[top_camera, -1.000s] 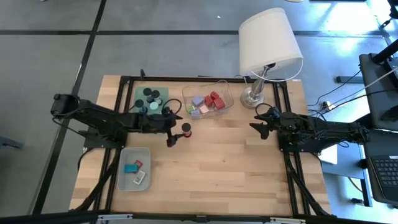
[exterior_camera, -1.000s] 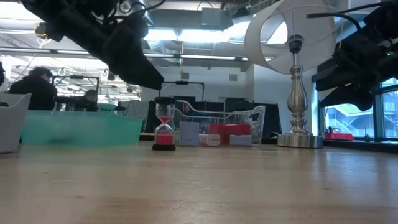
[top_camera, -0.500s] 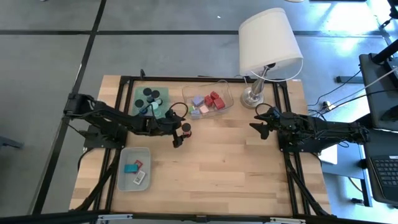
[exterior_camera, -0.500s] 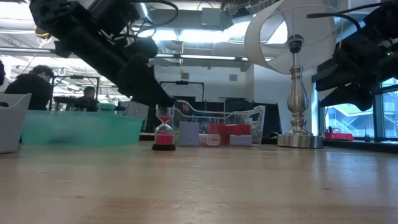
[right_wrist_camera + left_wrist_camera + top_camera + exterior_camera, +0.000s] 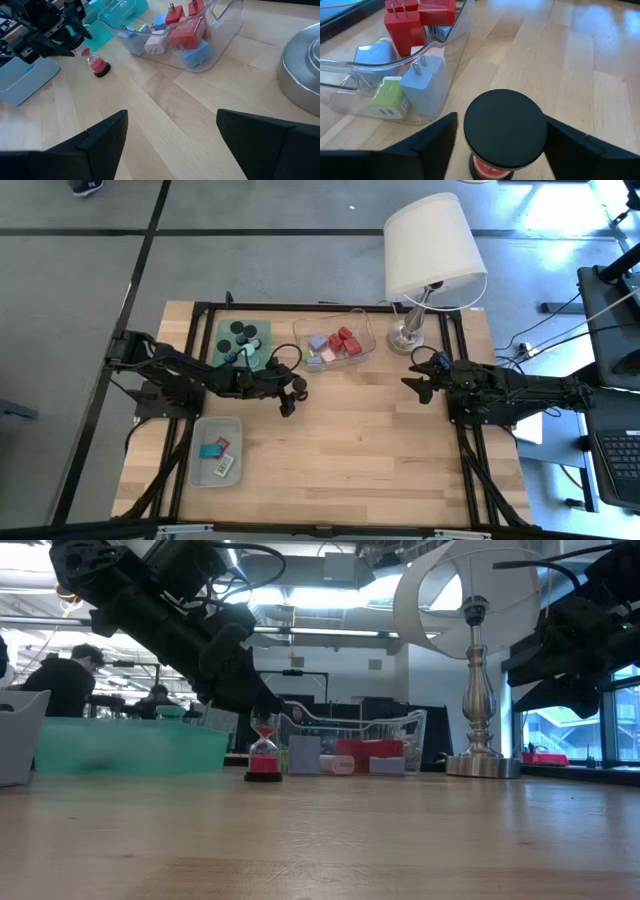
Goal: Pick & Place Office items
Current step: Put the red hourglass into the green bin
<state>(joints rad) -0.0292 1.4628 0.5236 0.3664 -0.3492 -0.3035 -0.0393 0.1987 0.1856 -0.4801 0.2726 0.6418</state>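
Here, the scene by parts:

Hourglass: a small sand timer with black round end caps and red sand [image 5: 264,752] stands upright on the bare wooden table [image 5: 380,440], just in front of the clear plastic tray [image 5: 362,330].

Left gripper: the left gripper [image 5: 289,390] is down at the hourglass, one dark finger on each side of the top cap. In the left wrist view the black cap [image 5: 504,127] sits between the two fingers [image 5: 432,142] with a thin gap showing only on the left side, so the jaws look close around it but seemingly not pressing; from the low view I cannot tell whether they touch.

Right gripper: the right gripper [image 5: 416,375] hangs above the table near the lamp base, well apart from the hourglass, its fingers spread and holding nothing.

Clear tray: it holds red plug-shaped blocks [image 5: 402,26], a lilac-blue one [image 5: 427,82], a green one [image 5: 389,96] and pale ones, piled loosely.

Green mat: a teal-green mat [image 5: 222,335] near the table's far edge carries several black round caps [image 5: 240,332].

Grey tray: a pale grey tray [image 5: 200,470] near the front edge on the left arm's side holds a teal block [image 5: 209,449], a small red piece and a flat labelled rectangle.

Lamp: a white-shaded lamp on a silver stem [image 5: 433,245] stands at the far corner on the right arm's side.

Room: people sit at desks beyond the table in the low view.
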